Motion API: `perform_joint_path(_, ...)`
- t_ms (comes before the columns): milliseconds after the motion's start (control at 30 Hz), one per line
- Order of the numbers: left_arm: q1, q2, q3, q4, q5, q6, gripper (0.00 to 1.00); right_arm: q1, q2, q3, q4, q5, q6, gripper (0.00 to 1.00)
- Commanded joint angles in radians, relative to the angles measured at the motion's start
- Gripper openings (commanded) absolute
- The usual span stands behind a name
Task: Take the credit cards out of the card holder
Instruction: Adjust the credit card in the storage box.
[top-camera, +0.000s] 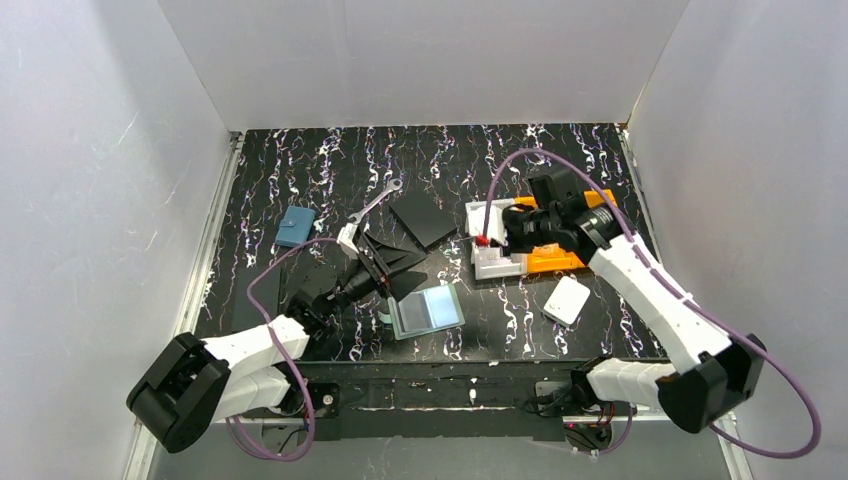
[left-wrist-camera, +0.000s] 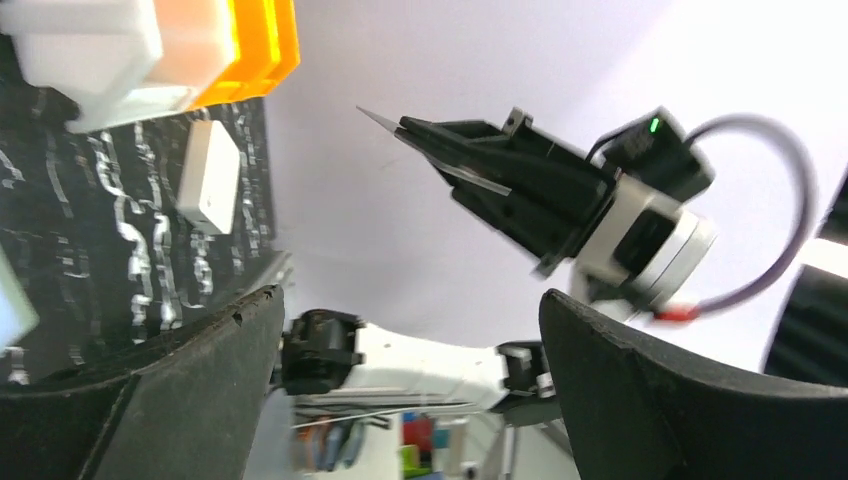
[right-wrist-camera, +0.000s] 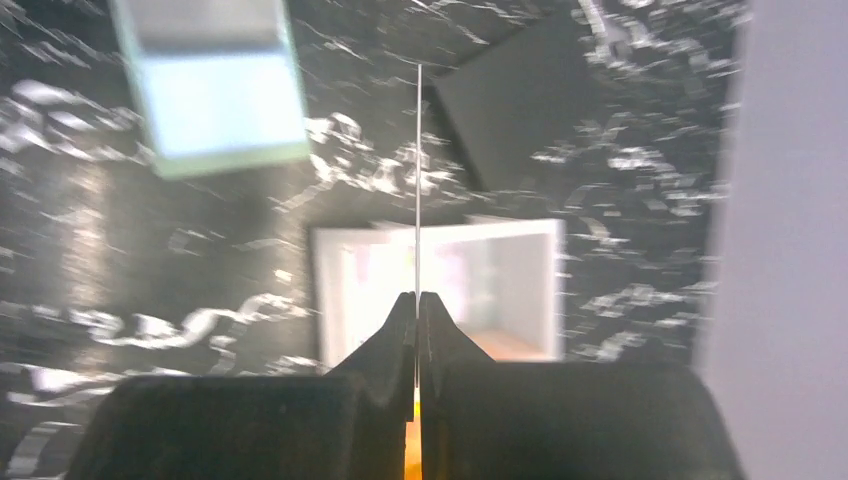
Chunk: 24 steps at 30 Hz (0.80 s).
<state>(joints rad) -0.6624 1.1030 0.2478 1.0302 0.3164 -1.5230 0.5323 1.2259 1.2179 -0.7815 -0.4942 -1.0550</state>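
on black marbled table (top-camera: 300, 160): had one credit card (right-wrist-camera: 417, 150) out, pinched in right gripper (right-wrist-camera: 417, 300) over white box (right-wrist-camera: 500, 290); found card holder (top-camera: 427, 310) open near centre beside wide, empty left gripper (top-camera: 393, 265); further cards unclear

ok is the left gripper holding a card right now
No, the left gripper stands wide open, with nothing between its jaws.

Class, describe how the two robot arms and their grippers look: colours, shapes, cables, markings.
The left arm and right arm each have white links, black joints and a looping purple cable. The left gripper and right gripper have black tapered fingers; a green light glows on the right wrist.
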Motion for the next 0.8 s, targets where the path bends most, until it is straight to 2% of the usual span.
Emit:
perform_joint_path(0, -0.025, 0.020, 0.089, -0.008, -0.060, -0.253, 0.98, 0.064, -0.162, -0.107, 0.146, 0.224, -0.394, 0.01)
perform_joint_path(67, -0.059, 0.042, 0.127, -0.061, -0.096, -0.316, 0.98, 0.100, -0.255, -0.211, 0.292, 0.249, -0.435, 0.01)
perform_joint_path(200, -0.112, 0.080, 0.201, -0.172, -0.133, -0.324, 0.98, 0.178, -0.391, -0.362, 0.502, 0.306, -0.470, 0.01)
perform_joint_path(267, -0.140, 0.115, 0.226, -0.182, -0.138, -0.325, 0.91, 0.219, -0.448, -0.445, 0.618, 0.346, -0.468, 0.01)
perform_joint_path(367, -0.147, 0.135, 0.237, -0.182, -0.135, -0.325, 0.80, 0.247, -0.476, -0.489, 0.664, 0.336, -0.484, 0.01)
perform_joint_path(500, -0.147, 0.154, 0.261, -0.180, -0.113, -0.324, 0.75, 0.312, -0.487, -0.530, 0.708, 0.369, -0.511, 0.01)
perform_joint_path(700, -0.147, 0.141, 0.264, -0.178, -0.102, -0.313, 0.49, 0.393, -0.468, -0.559, 0.769, 0.449, -0.524, 0.01)
perform_joint_path(767, -0.147, 0.133, 0.255, -0.176, -0.105, -0.316, 0.44, 0.411, -0.458, -0.563, 0.772, 0.465, -0.528, 0.01)
